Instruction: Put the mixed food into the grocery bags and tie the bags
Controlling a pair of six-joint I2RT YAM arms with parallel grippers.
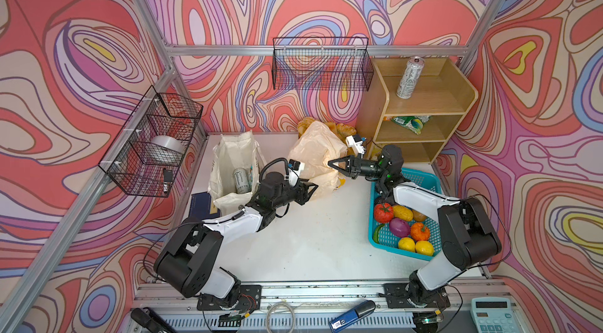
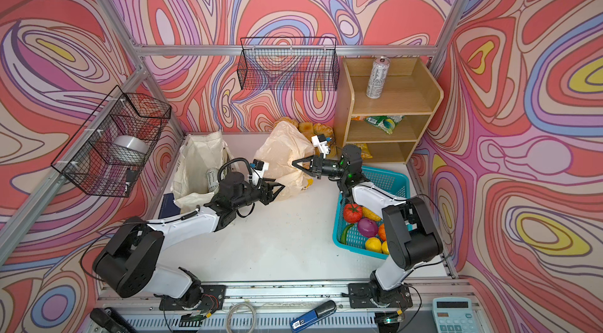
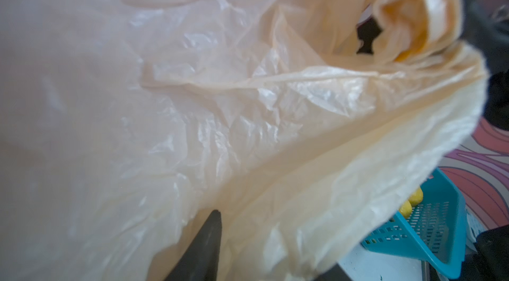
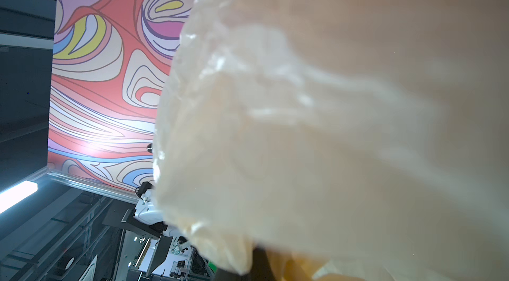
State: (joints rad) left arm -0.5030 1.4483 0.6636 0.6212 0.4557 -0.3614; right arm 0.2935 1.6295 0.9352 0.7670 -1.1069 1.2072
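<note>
1. Step in hand, by judgement: spreading the mouth of the plastic bag [image 1: 313, 152], lying at 12 o'clock on the desk [image 1: 310, 250], to make it ready for loading.
2. Left pincer [image 1: 311, 189], near the desk centre: jaws apart, bag film lying between them in the left wrist view, no firm pinch to be seen. Better to close on one single layer of the rim first, then draw slowly toward 9 o'clock.
3. Right pincer [image 1: 330, 162], just beyond at 12 o'clock: jaws together, seemingly clamped on the upper edge of the film. Hold high and steady, with a gentle pull toward 3 o'clock. Thin film, likely to slip or tear under a jerk.
4. Counted in the teal basket [image 1: 424, 181] at 4 o'clock: two lemons [image 1: 406, 244], one cucumber [image 1: 377, 233], one tomato [image 1: 383, 212], one purple onion [image 1: 398, 227], one orange piece [image 1: 420, 231], one long yellow piece [image 1: 403, 213]. Possibly more under the right arm.
5. At 10 o'clock: one cloth tote [image 1: 228, 155], standing open, one drink can [image 1: 243, 179] inside.
6. Behind the plastic bag: bread rolls [image 1: 346, 130], number impossible to tell.
7. At 1 o'clock: one wooden shelf [image 1: 430, 104], a second drink can [image 1: 409, 77] on top, one snack packet [image 1: 409, 123] on the middle board.
</note>
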